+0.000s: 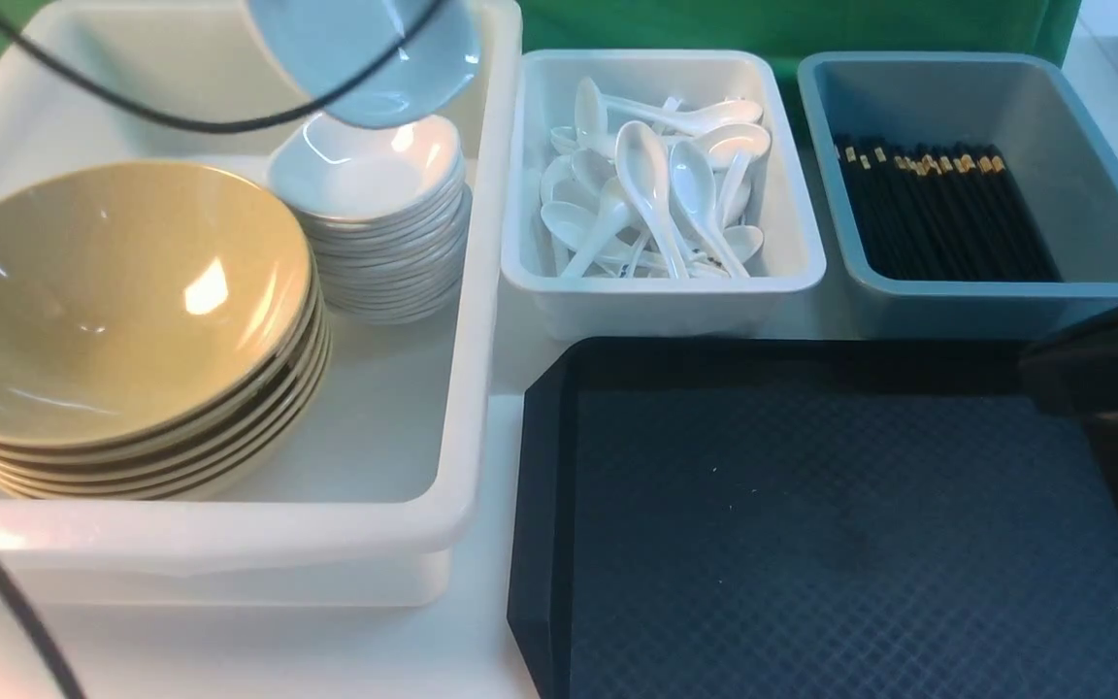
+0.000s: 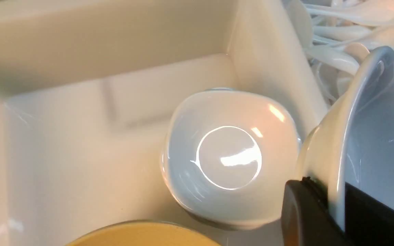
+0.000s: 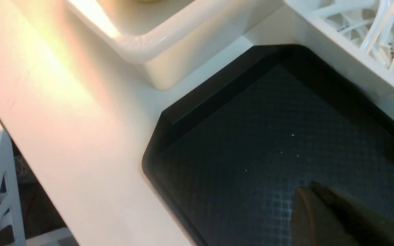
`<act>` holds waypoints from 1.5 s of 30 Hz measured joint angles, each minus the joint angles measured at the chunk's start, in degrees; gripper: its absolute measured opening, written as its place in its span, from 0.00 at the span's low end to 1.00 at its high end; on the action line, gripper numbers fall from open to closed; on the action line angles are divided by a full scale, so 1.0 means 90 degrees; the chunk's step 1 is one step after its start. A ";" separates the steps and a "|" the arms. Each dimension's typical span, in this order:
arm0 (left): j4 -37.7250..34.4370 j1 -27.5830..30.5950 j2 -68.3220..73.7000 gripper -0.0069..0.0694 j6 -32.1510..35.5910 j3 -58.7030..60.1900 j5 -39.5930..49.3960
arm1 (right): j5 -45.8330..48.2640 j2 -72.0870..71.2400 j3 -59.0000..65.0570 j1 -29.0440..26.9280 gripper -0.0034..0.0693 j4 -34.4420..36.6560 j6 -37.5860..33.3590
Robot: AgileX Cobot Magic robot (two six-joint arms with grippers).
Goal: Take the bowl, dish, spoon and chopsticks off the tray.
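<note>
The dish (image 2: 371,136) is judged light, rigid and breakable, and its glaze is likely slippery. The thin rim is the only sensible place for it to be taken, and it is gripped there. The left gripper (image 2: 333,201) is clamped on that rim, with one black finger (image 2: 299,212) pressed to the outer wall and the other inside the hollow. The dish is held on edge, steeply tilted, rising away from the fingertips. A stack (image 2: 231,157) of similar dishes in the tub (image 2: 265,54) is seen just beyond and below the fingers. A pinch so near the edge could be expected to slip if jolted. The right gripper (image 3: 320,212) is seen with its fingers together and nothing between them, hanging high over the tray (image 3: 251,143).
</note>
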 joint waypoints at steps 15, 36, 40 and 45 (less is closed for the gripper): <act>-0.1279 0.0654 0.1486 0.25 0.1236 0.0641 -0.1338 | -0.0028 0.0002 0.0000 0.0000 0.10 0.0012 0.0146; 0.0652 0.0433 -0.0217 0.50 0.0971 -0.0717 0.0754 | -0.0792 0.0008 0.0000 0.0000 0.11 0.0012 0.0070; 0.1052 0.0364 -0.1327 0.15 0.0780 -0.0218 0.0899 | -0.1157 0.0036 0.0000 0.0000 0.11 0.0020 0.0027; 0.1124 0.0364 -0.2784 0.08 0.0774 0.1505 0.0896 | -0.1258 0.0043 0.0000 0.0000 0.11 0.0020 0.0006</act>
